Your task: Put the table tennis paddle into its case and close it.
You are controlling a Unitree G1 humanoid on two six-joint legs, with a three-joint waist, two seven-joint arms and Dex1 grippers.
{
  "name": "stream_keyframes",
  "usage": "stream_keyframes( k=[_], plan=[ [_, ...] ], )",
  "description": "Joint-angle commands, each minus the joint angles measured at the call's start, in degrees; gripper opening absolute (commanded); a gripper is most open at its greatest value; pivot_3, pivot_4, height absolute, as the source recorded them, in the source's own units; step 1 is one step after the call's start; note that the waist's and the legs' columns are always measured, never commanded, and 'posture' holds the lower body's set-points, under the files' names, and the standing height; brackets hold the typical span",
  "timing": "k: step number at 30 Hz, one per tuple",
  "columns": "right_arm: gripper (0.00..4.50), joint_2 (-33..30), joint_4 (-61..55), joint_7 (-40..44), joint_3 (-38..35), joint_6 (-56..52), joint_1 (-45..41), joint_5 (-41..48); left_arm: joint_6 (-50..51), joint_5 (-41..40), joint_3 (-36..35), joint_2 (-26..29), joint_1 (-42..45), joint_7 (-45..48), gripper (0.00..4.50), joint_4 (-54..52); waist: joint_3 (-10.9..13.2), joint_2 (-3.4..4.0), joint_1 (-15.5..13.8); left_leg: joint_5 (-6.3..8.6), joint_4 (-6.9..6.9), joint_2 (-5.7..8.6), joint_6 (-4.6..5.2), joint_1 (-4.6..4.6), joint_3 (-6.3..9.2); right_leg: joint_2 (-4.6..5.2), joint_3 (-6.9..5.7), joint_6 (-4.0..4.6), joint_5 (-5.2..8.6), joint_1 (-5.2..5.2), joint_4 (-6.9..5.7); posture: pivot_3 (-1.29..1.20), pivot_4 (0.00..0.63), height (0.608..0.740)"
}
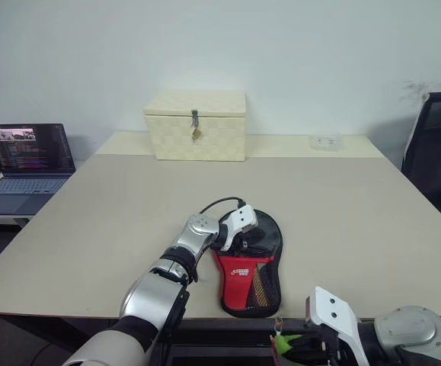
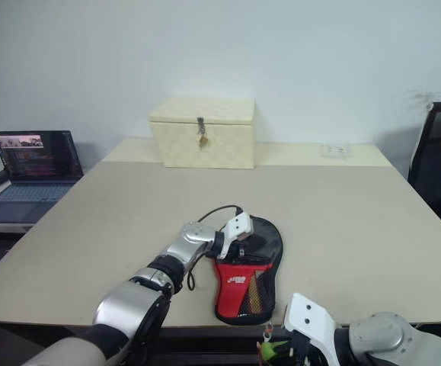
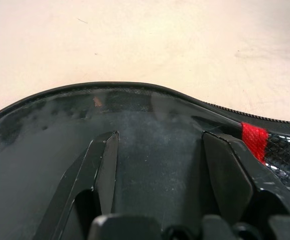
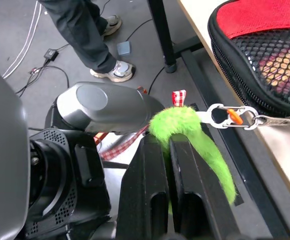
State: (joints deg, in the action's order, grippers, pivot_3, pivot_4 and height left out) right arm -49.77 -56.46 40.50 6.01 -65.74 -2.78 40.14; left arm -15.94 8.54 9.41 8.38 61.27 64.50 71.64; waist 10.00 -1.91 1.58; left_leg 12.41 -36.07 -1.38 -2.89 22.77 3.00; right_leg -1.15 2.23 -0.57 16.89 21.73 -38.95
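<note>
Our left gripper (image 1: 244,238) rests on the round black end of the case, its two black fingers (image 3: 100,165) spread apart and lying flat on the dark surface, clasping nothing. Our right gripper (image 4: 171,150) hangs below the table's near edge, its fingers pinched narrowly on the fuzzy green charm (image 4: 190,135), which hangs from the case by a small silver clip with an orange gate (image 4: 230,115).

We see a large beige rectangular table (image 1: 342,221) filling most of the scene. At its far edge stands a cream woven box with a metal latch (image 1: 196,126). Left of the table, on a lower surface, sits an open dark laptop with a lit screen (image 1: 26,164). At the right edge stands part of a black office chair (image 1: 437,152).

The flat paddle-shaped case of black fabric with a red mesh-pocket part and white logo (image 1: 249,278) lies near the table's front edge, narrow end toward us. We cannot tell from here whether the paddle lies inside it.

A person's legs in dark trousers and light sneakers (image 4: 92,47) stand on the grey floor beside the table.
</note>
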Motion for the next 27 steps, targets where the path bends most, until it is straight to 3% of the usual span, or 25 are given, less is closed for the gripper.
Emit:
stream_keyframes(
  k=[1,9,15,20,24,27],
  plan=[
    [1.05,-0.93,0.55,1.75,-0.06,0.29,-3.81,2.65,0.08,2.55,1.98,0.56,-1.86,-0.42,2.88,1.82,-0.01,0.00,0.05,0.00,0.00,0.00,0.00,-0.01,0.00,0.00,0.00,0.00,0.00,0.00,0.00,0.00,0.150,0.740],
    [3.84,-0.72,10.67,4.05,-4.60,3.26,-12.30,4.68,-0.95,-0.21,-0.75,4.10,-4.75,-0.42,2.88,0.01,-0.06,-0.05,0.51,0.00,0.01,-0.06,0.00,-0.09,-0.08,-0.02,0.05,0.00,0.00,-0.01,-0.02,0.00,0.150,0.740],
    [3.84,2.98,29.84,5.04,-2.90,16.25,-21.99,-4.93,-1.20,-6.41,-4.92,7.84,-8.54,3.85,2.88,-8.42,-0.05,-0.06,1.18,0.00,0.06,-0.15,0.01,-0.19,-0.13,-0.10,0.09,0.00,0.00,0.00,-0.08,0.00,0.150,0.740],
    [3.84,8.13,49.54,10.04,0.67,31.17,-28.10,-13.57,10.47,-15.43,-9.82,14.25,-20.02,4.91,2.88,-35.59,0.06,-0.02,1.54,0.00,0.12,-0.23,0.01,0.24,-0.14,-0.10,0.18,0.05,-0.01,0.46,-0.14,0.00,0.150,0.740],
    [3.84,11.27,63.42,14.28,1.14,40.97,-32.55,-17.92,22.38,-19.81,-13.46,18.33,-32.19,-0.64,2.88,-58.06,0.21,0.10,1.33,0.02,0.19,-0.34,0.04,0.28,-0.06,0.22,0.26,0.35,-0.13,0.53,-0.15,0.00,0.150,0.740],
    [3.84,12.89,70.71,16.24,0.76,45.68,-35.19,-20.06,28.75,-22.19,-16.73,20.59,-39.25,-5.46,2.88,-69.26,0.30,0.21,1.03,0.05,0.18,-0.34,0.08,0.28,-0.06,0.33,0.27,0.37,-0.14,0.51,-0.14,0.00,0.150,0.740]
  ],
)
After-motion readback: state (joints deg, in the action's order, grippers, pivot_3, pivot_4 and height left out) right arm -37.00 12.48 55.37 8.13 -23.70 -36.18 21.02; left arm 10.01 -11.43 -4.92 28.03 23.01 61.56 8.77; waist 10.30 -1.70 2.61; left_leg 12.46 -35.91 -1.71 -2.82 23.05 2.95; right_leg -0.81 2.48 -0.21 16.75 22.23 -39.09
